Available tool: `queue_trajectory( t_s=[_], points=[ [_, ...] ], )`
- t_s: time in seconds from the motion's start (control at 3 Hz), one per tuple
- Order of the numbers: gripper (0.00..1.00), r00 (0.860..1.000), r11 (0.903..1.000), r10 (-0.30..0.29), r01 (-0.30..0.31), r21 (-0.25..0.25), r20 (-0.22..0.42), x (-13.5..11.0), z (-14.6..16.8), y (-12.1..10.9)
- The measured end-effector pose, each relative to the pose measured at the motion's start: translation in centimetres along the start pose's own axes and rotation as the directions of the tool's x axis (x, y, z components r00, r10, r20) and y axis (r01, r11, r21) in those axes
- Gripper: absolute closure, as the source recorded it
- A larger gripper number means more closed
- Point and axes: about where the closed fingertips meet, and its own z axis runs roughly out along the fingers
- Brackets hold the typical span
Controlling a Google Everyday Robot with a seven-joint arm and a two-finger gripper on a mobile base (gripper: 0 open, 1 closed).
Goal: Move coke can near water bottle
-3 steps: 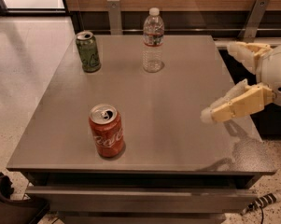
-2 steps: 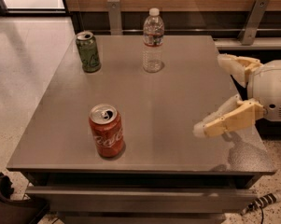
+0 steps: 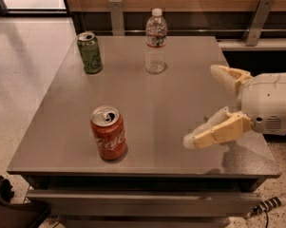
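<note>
Camera view: a red aluminium coke can [image 3: 108,134] is standing near-left on a grey table [image 3: 61,127], well apart from the tall clear plastic water bottle [image 3: 156,42] at the far side. A cream gripper [image 3: 201,107] is hovering at the right, jaws spread and empty. The reach seems to be in hand; next it is needing to go left and close around the can.

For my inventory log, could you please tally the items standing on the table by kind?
Cans: 2 (coke can, green can)
Bottles: 1 (water bottle)
Total: 3 items on the table
The gripper hovers open and empty at the table's right edge, apart from all three.
</note>
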Motion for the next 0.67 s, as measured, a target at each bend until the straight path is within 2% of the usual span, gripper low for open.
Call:
queue_trajectory(
  t_s=[0.33, 0.67],
  points=[
    [0.0, 0.998, 0.9996, 0.015, -0.013, -0.025, 0.059, 1.6, 3.9, 1.8],
    [0.0, 0.991, 0.9983, 0.024, -0.017, -0.057, 0.132, 2.1, 6.9, 2.8]
  ],
)
